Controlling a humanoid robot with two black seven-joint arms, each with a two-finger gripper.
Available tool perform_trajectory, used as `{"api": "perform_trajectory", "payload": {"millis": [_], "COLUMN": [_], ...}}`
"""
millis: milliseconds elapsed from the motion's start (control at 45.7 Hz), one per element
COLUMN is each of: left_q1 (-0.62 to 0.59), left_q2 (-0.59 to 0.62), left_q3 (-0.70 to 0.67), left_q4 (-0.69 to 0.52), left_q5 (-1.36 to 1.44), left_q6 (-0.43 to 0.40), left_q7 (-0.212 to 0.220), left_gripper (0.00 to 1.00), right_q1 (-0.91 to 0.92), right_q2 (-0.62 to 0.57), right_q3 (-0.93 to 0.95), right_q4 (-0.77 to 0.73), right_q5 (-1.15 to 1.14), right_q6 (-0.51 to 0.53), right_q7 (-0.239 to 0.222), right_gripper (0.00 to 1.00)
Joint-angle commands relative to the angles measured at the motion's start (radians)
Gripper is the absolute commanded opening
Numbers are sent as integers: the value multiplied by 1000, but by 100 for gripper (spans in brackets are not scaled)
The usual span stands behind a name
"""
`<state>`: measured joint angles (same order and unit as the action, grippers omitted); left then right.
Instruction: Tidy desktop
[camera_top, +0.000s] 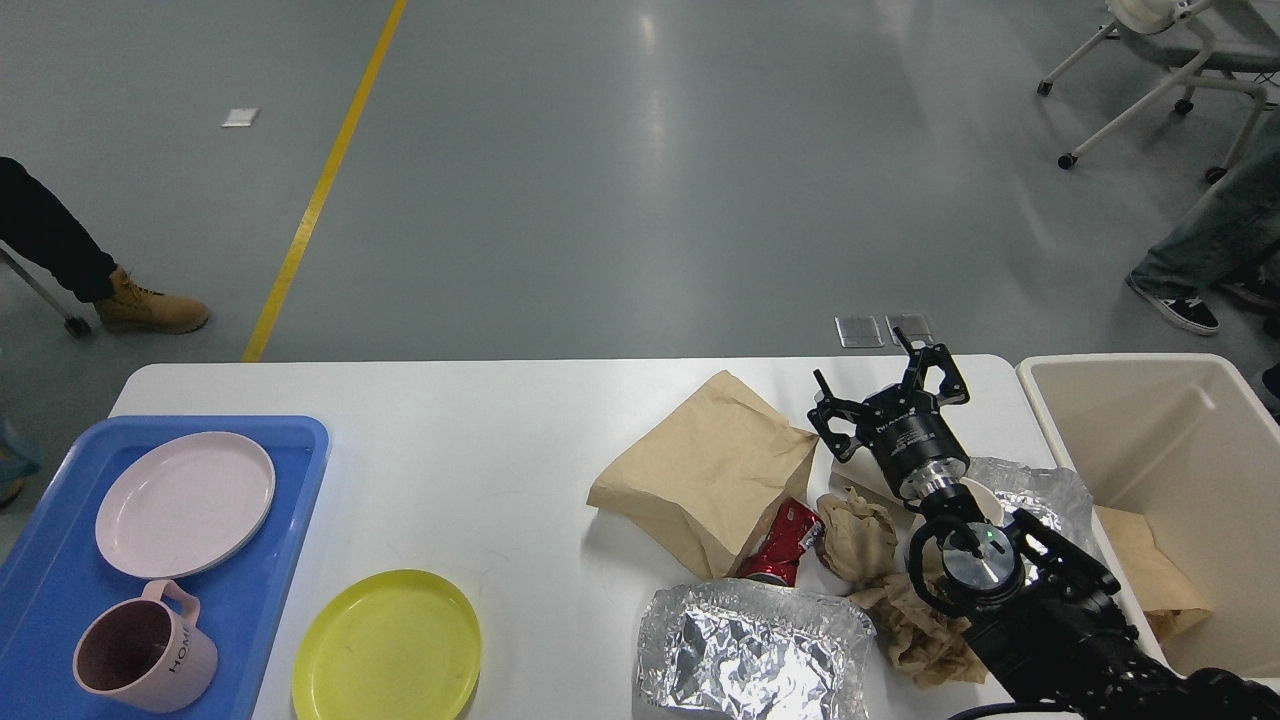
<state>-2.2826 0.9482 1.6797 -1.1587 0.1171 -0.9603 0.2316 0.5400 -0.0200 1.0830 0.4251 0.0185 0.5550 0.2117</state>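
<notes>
The white desktop (520, 450) fills the lower half of the head view. On its right lie a brown paper bag (710, 470), a crushed red can (785, 545), crumpled brown paper (860, 535) and two pieces of foil (750, 650). My right gripper (885, 395) hovers open and empty above the table's far right part, just right of the paper bag. A yellow plate (387, 645) sits near the front left. My left gripper and the teal mug are out of view.
A blue tray (50, 600) at the left holds a pink plate (185, 503) and a pink mug (140, 650). A beige bin (1170, 480) with brown paper inside stands at the right edge. People's feet and a wheeled chair stand on the floor beyond.
</notes>
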Motion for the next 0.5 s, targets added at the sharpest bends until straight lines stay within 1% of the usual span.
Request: {"api": "perform_trajectory", "payload": {"millis": [0,66,175,328,482], "left_q1": [87,143,254,458,672], "left_q2": [58,86,113,113,98], "left_q3": [-8,-29,-124,-257,-435], "left_q4": [91,137,174,258,372], "left_q5": [13,13,15,15,16], "left_q6": [0,0,0,0,0], "left_q7": [-2,-2,0,0,11], "left_gripper": [0,0,0,0,0], "right_q1": [0,0,1,0,0], "right_q2": [0,0,0,0,0], "right_q3": [0,0,0,0,0], "right_q4": [0,0,0,0,0], "right_q5": [0,0,0,0,0], "right_q6": [0,0,0,0,0], "right_q7": [0,0,0,0,0], "right_gripper": [100,100,100,100,100]}}
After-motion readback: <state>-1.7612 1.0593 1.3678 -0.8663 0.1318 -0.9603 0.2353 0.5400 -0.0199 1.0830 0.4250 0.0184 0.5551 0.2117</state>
